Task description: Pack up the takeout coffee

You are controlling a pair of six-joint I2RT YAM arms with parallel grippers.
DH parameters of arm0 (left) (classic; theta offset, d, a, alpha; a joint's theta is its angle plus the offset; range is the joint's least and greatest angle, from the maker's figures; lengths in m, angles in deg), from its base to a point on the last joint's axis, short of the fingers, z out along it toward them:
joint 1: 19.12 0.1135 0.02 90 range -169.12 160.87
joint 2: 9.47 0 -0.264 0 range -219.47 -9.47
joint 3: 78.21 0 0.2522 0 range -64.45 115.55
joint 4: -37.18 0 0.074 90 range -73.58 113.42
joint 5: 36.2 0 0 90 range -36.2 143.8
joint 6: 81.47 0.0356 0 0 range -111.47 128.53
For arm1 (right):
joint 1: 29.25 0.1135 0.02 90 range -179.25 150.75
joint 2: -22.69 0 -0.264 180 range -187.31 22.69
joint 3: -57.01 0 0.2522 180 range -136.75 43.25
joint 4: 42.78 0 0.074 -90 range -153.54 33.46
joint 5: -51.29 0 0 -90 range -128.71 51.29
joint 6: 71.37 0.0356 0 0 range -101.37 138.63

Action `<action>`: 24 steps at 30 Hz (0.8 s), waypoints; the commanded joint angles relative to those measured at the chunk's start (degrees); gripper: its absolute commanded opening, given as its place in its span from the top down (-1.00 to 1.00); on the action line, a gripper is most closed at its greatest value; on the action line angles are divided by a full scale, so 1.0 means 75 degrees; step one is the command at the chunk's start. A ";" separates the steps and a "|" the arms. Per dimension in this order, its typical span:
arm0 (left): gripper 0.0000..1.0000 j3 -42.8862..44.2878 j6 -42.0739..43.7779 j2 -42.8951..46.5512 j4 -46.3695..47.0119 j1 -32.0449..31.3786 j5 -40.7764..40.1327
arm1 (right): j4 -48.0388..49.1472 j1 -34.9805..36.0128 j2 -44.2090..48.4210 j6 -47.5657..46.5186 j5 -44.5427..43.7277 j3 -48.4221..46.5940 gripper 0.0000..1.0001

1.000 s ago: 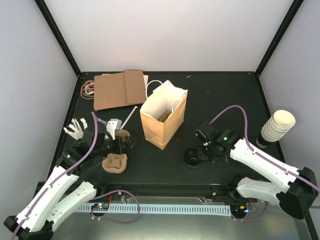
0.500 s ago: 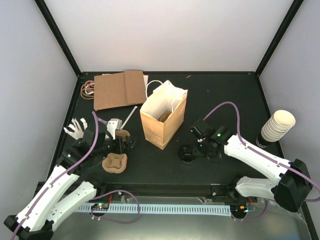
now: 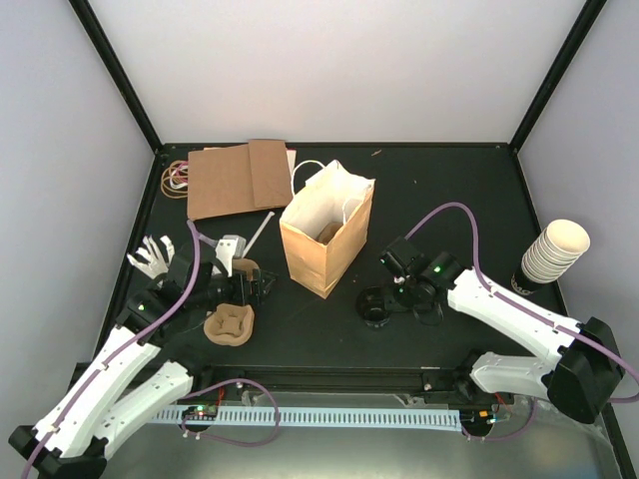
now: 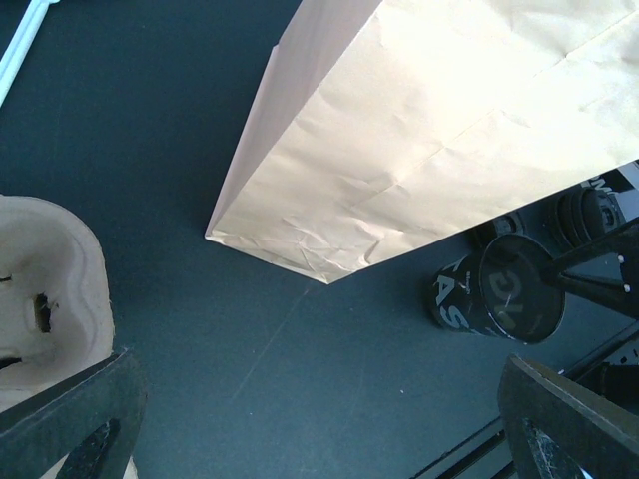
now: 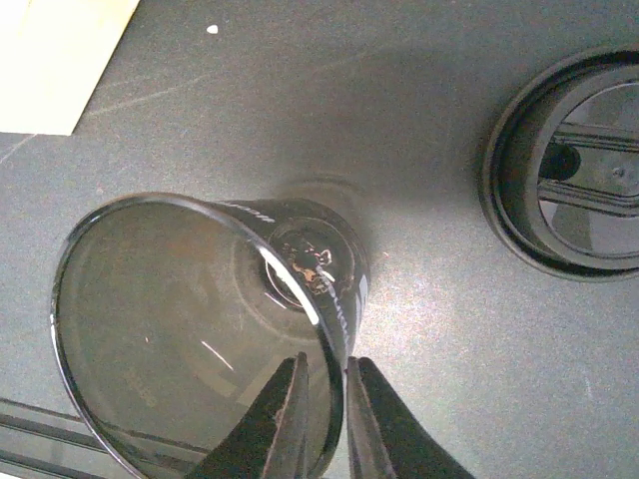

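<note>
The cup [image 5: 180, 319] is dark, see-through, open-topped — right gripper [image 5: 327, 409] straddles its rim, grip uncertain; left gripper [image 4: 319, 419] gapes wide.

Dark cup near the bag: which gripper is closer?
Right. The right gripper straddles the cup's rim; the left gripper is open past the bag, by the tray.

left claw [image 3: 248, 289] wide open, higher up | right claw [image 5: 327, 419] pinching cup [image 5: 190, 329] rim
</note>
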 commanded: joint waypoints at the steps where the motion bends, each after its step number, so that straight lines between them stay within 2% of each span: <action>1: -0.97 0.0290 0.0124 0.0038 0.0114 0.0039 0.0042 | -0.0064 0.0059 0.0099 -0.0111 -0.0097 -0.0153 0.64; 8: -0.97 0.0346 0.0147 0.0051 0.0035 0.0040 0.0068 | -0.0294 0.0065 0.0227 -0.0202 -0.0319 -0.0276 0.48; 10: -0.97 0.0377 0.0150 0.0051 0.0021 0.0043 0.0073 | -0.0338 0.0054 0.0327 -0.0212 -0.0355 -0.0301 0.18; 14: -0.97 0.0460 0.0171 0.0027 -0.0013 0.0042 0.0124 | -0.0397 0.0060 0.0476 -0.0237 -0.0408 -0.0363 0.16; 16: -0.98 0.0507 0.0182 0.0017 -0.0038 0.0041 0.0134 | -0.0498 0.0062 0.0508 -0.0269 -0.0462 -0.0477 0.02; 18: -0.98 0.0551 0.0191 0.0025 -0.0072 0.0044 0.0137 | -0.0551 0.0058 0.0558 -0.0327 -0.0550 -0.0569 0.00; 19: -0.98 0.0575 0.0192 0.0022 -0.0090 0.0039 0.0136 | -0.0610 0.0060 0.0593 -0.0334 -0.0623 -0.0641 -0.10; 24: -0.97 0.0604 0.0219 0.0021 -0.0142 0.0039 0.0126 | -0.0913 0.0046 0.0735 -0.0460 -0.1018 -0.1033 -0.20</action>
